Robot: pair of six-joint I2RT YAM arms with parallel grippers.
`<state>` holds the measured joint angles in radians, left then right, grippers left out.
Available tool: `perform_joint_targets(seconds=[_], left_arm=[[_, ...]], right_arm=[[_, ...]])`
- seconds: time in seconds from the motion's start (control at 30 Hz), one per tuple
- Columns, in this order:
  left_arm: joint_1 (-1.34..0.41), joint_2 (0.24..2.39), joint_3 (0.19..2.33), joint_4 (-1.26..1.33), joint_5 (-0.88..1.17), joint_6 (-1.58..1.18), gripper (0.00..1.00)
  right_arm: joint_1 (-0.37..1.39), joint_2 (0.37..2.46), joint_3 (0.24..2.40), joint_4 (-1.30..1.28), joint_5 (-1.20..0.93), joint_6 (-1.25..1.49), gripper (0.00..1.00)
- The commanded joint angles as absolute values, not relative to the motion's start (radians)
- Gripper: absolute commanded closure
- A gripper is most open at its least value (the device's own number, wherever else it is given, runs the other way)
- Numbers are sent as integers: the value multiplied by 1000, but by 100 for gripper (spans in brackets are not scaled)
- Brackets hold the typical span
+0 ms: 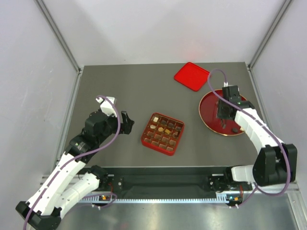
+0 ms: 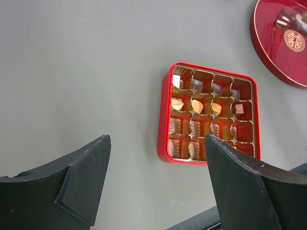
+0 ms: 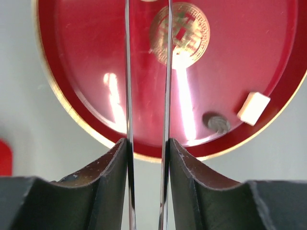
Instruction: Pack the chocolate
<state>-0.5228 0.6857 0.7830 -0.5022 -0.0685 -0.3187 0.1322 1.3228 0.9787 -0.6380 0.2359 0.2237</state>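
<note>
Some bite-size chocolate pieces (image 2: 197,105) sat in the red gridded square tray (image 2: 164,120) at centre. Two lay on the round glossy red plate (image 3: 86,62) at right, so the right gripper (image 1: 225,115) hovered there. Its blades were narrowly apart and their tips unseen, so any grip could not be told. The left gripper (image 2: 156,158) stood spread wide, left of the tray.

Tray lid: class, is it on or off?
Off. The tray shows uncovered cells; the lid lies apart, farther back.

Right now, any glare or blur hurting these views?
Right wrist: glare streaks across the red plate, white chocolate piece readable. Left wrist: tray sharp, cells shiny. Top external: even light, small objects lack detail.
</note>
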Motion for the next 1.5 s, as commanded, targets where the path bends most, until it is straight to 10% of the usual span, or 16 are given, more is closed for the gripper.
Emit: perform_joint_targets(seconds=[0.0, 0.43, 1.0, 1.47], left_arm=[[-526, 686, 782, -486, -64, -310, 16], [-526, 689, 782, -488, -60, -310, 16], [-526, 664, 785, -492, -113, -314, 16], [-526, 632, 787, -497, -172, -322, 16]], right_arm=[[161, 1223, 959, -698, 206, 267, 63], [264, 1088, 966, -798, 219, 311, 64], [847, 1233, 1439, -1057, 499, 523, 64], [1179, 1287, 1327, -839, 318, 686, 63]])
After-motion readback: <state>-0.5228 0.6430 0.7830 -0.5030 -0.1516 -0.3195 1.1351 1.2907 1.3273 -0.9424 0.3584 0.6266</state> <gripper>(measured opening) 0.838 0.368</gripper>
